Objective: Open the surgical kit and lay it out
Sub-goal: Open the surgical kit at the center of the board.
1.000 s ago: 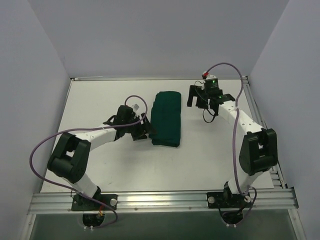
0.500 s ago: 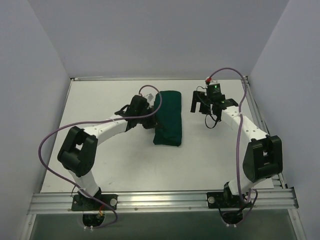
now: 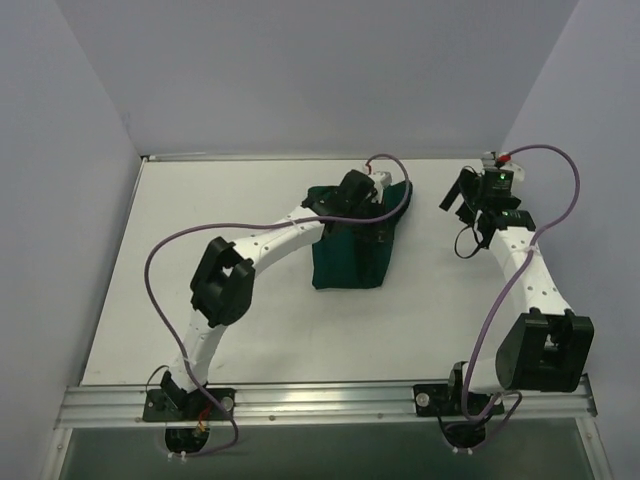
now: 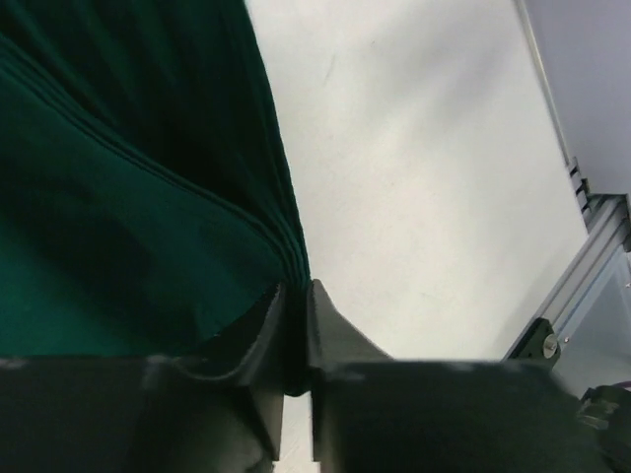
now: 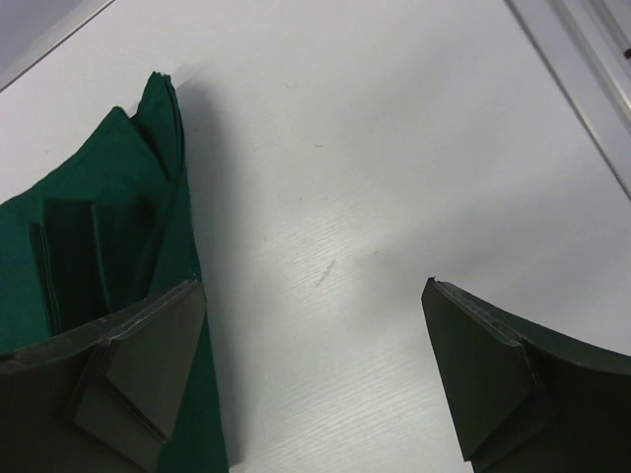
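Observation:
The surgical kit shows as a dark green cloth bundle [image 3: 345,262] in the middle of the white table. Its right upper edge is lifted and drawn toward the right. My left arm reaches across the bundle, and my left gripper [image 3: 388,214] is shut on the stacked edge of the cloth [image 4: 118,197], which the left wrist view shows pinched between the jaws of the gripper [image 4: 298,293]. My right gripper [image 3: 466,196] hangs wide open to the right of the cloth, apart from it. The right wrist view shows bare table between the tips of the gripper [image 5: 311,296] and the raised cloth corner [image 5: 94,222] at the left.
An aluminium rail [image 3: 320,400] runs along the near edge with both arm bases on it. A metal frame [image 3: 512,225] borders the table's right side, also seen as a rail [image 4: 592,258] in the left wrist view. Plain walls enclose the left, back and right.
My left gripper closed on the cloth's edge and swept rightward across the bundle, pulling the top layers up and to the right. My right arm drew back toward the right edge, still open.

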You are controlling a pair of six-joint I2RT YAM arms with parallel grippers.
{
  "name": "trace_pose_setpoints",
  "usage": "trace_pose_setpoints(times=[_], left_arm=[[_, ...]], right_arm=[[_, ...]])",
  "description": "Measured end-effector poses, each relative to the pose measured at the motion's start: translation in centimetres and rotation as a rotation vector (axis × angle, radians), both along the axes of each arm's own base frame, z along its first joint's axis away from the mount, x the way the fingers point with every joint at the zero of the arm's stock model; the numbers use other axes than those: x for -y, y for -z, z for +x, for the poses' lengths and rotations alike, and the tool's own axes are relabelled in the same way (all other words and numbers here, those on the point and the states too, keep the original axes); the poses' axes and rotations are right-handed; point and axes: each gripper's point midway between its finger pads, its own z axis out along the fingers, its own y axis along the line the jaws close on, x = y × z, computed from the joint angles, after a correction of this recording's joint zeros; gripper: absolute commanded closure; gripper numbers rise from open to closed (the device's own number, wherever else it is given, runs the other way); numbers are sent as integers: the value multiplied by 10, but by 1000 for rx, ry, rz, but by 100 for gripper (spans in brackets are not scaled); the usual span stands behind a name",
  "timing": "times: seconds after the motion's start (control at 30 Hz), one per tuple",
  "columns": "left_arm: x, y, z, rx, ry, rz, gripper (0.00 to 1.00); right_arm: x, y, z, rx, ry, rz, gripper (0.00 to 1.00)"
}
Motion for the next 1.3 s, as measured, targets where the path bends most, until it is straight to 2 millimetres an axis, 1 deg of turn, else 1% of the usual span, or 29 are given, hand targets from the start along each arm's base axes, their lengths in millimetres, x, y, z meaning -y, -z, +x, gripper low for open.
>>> trace_pose_setpoints(times=[0.03,0.07,0.1,0.17,0.2,0.23,0.27,0.33,0.4,0.43,0.47,0.6,0.67,0.73,0.77,0.8,0.83,0.9,0.93,1.0,1.03,1.07,1.1,1.17,1.3], left_arm=[[6,11,1,-10,12,18,69],[12,21,0,-22,26,35,66],[18,30,-2,-32,40,44,58],[26,45,-11,-54,67,66,48],[28,50,-16,-64,76,77,38],[28,54,-20,-70,85,91,35],[27,55,-25,-73,92,103,28],[26,53,-30,-54,109,114,3],[18,47,-34,-41,113,125,3],[14,42,-37,-35,118,125,6],[11,35,-38,-26,126,119,6],[4,-7,-38,45,133,76,6],[-7,-29,-37,77,114,55,3],[-25,-48,-36,92,85,35,1],[-38,-58,-31,99,58,19,0],[-52,-66,-25,97,29,6,5],[-69,-72,-14,92,-11,-5,5],[-108,-79,17,92,-102,-26,3],[-132,-80,38,86,-155,-36,0],[-170,-74,70,68,-244,-36,5],[-185,-68,82,55,-278,-30,6],[-196,-60,91,39,-300,-21,6],[-202,-53,97,27,-309,-14,6],[-201,-35,106,5,-303,5,6],[-184,-2,110,-38,-251,41,4]], right_arm=[[8,-2,-4,7,25,2,0],[12,-3,-7,13,39,1,0],[15,-4,-10,18,49,2,0],[16,-5,-14,24,53,1,0],[16,-4,-15,24,53,1,0],[15,-3,-15,22,52,2,0],[15,-2,-15,20,48,5,0],[13,1,-16,15,39,13,0],[9,2,-14,18,23,25,0],[7,2,-13,19,15,32,0],[6,3,-11,20,9,37,0],[-2,9,-5,17,-27,66,0],[-9,13,-3,13,-57,82,0],[-17,20,0,-3,-87,98,0],[-22,26,2,-18,-105,104,0],[-28,34,3,-39,-122,110,0],[-34,44,4,-65,-141,116,0],[-43,65,6,-120,-165,127,0],[-47,76,6,-148,-177,132,0],[-52,97,7,-200,-189,144,0],[-53,105,9,-217,-190,148,0],[-53,111,10,-231,-188,150,0],[-53,115,13,-240,-189,153,0],[-54,121,20,-249,-191,157,0],[-54,130,40,-245,-195,160,1]])
